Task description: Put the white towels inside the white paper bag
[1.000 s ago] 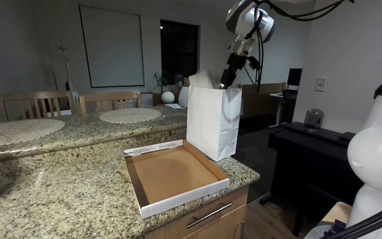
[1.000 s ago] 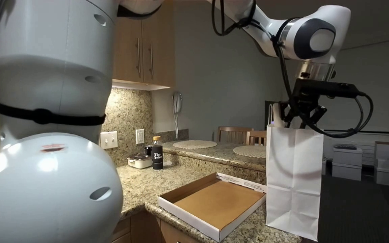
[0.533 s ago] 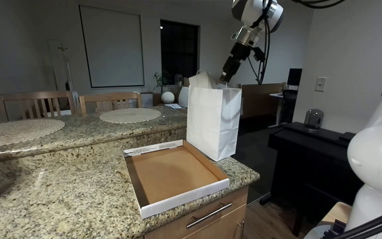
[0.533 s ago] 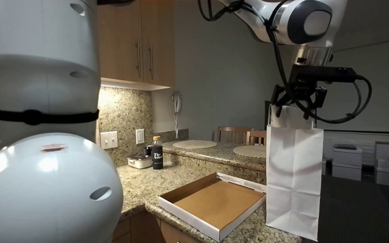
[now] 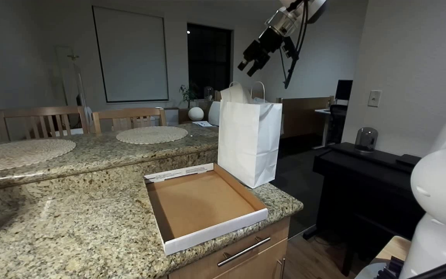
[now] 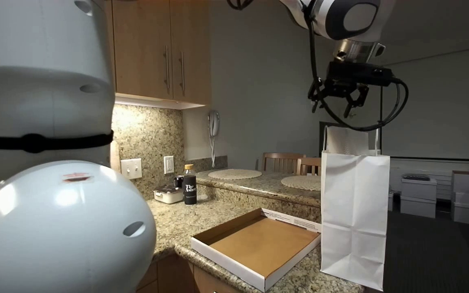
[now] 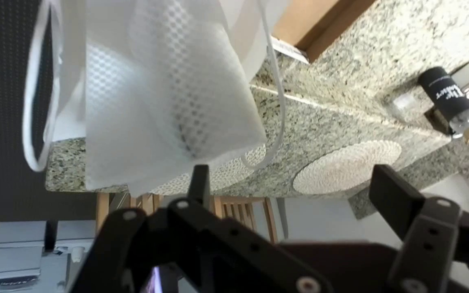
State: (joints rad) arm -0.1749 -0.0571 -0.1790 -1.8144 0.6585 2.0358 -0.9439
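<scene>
The white paper bag (image 5: 240,143) stands upright near the counter's end, both loop handles raised. White towels (image 7: 169,101), thin and partly dimpled, poke up out of its mouth; the towel's top (image 6: 347,140) rises above the rim in both exterior views. How many layers there are, and how deep they reach, is hidden by the bag. Above the bag hangs my gripper (image 5: 246,70), apart from bag and towels. In the wrist view the gripper (image 7: 290,175) is spread wide, nothing between its dark fingers (image 7: 200,183).
A shallow brown cardboard tray (image 5: 207,201) lies on the granite counter beside the bag. The bag stands close to the counter's edge, with dark floor beyond. Behind are a raised ledge with woven placemats (image 5: 152,134) and wooden chairs (image 5: 128,117). A black bottle (image 6: 189,187) stands farther back.
My gripper has risen from the bag's mouth and tilted, and its fingers have spread apart. The towel stays in the bag, sticking out at the top. Bag and tray have not moved.
</scene>
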